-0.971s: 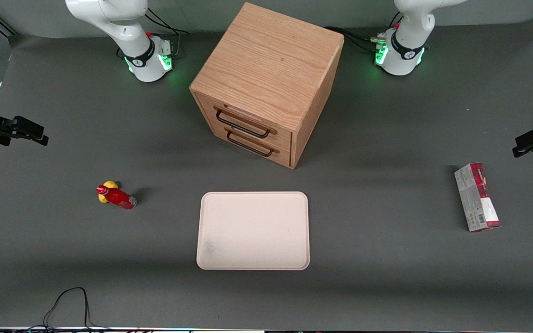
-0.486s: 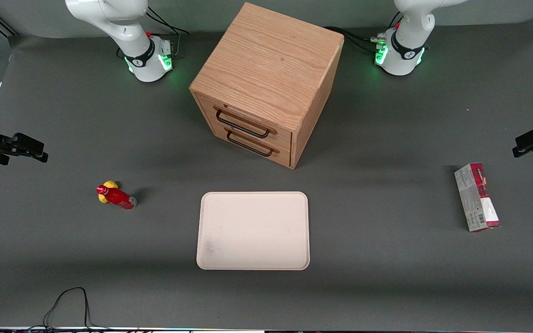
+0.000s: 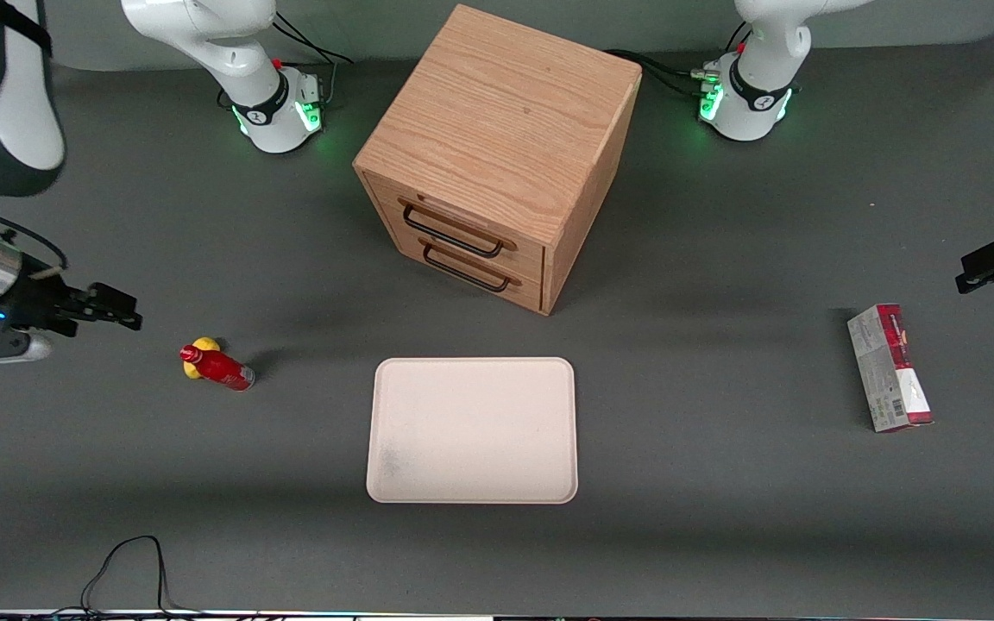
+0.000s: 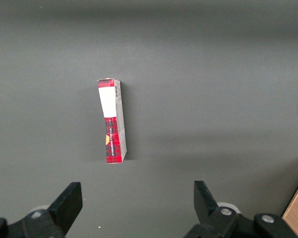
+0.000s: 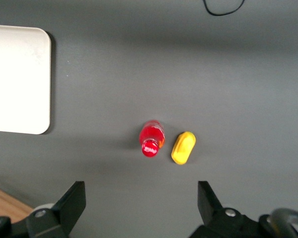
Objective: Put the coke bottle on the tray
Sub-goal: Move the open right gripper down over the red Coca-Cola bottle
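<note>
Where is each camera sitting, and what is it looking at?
Front view: faces the robots from high up; sees both arm bases, the cabinet, tray and coke bottle.
Right wrist view: looks down past its open hand at the coke bottle and yellow object, shared with the front view.
Left wrist view: looks down at the carton.

Dark grey matte table point(image 3: 721, 517), pale beige rectangular tray point(image 3: 472, 429) lower centre, wooden two-drawer cabinet point(image 3: 497, 155) above it, small red bottle point(image 3: 217, 366) beside yellow oval object point(image 3: 198, 356) toward the working arm's end, red-and-grey carton point(image 3: 889, 367) toward the parked arm's end, gripper point(image 3: 122, 309) hovering near the bottle.

No legible text. The carton point(image 3: 890, 368) carries printing and a barcode, all unreadable; the coke bottle point(image 3: 217, 367) shows no readable label.
</note>
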You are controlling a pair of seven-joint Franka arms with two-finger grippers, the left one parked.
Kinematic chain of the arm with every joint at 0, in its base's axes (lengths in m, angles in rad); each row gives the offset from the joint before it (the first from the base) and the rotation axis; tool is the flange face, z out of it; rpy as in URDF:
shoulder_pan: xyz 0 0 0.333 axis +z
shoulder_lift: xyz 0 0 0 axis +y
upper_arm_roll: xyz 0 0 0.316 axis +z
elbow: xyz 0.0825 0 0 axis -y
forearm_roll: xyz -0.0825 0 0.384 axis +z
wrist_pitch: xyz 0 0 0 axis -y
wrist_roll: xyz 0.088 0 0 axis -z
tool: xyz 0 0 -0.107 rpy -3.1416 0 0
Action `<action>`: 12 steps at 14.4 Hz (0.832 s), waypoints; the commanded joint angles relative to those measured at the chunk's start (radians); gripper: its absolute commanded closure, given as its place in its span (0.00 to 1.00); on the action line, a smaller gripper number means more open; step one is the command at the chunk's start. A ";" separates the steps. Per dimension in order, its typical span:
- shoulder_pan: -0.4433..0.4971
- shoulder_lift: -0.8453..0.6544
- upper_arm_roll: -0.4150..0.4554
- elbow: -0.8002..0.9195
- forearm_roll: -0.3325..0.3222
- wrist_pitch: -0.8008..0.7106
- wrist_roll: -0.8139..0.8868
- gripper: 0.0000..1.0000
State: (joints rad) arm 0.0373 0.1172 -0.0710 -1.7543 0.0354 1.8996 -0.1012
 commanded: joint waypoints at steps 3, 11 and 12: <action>0.041 0.009 -0.009 -0.215 0.017 0.281 -0.014 0.00; 0.039 0.045 -0.015 -0.370 0.017 0.516 -0.025 0.00; 0.039 0.048 -0.015 -0.372 0.017 0.516 -0.026 0.00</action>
State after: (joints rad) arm 0.0732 0.1661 -0.0786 -2.1186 0.0360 2.3967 -0.1011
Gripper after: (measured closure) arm 0.000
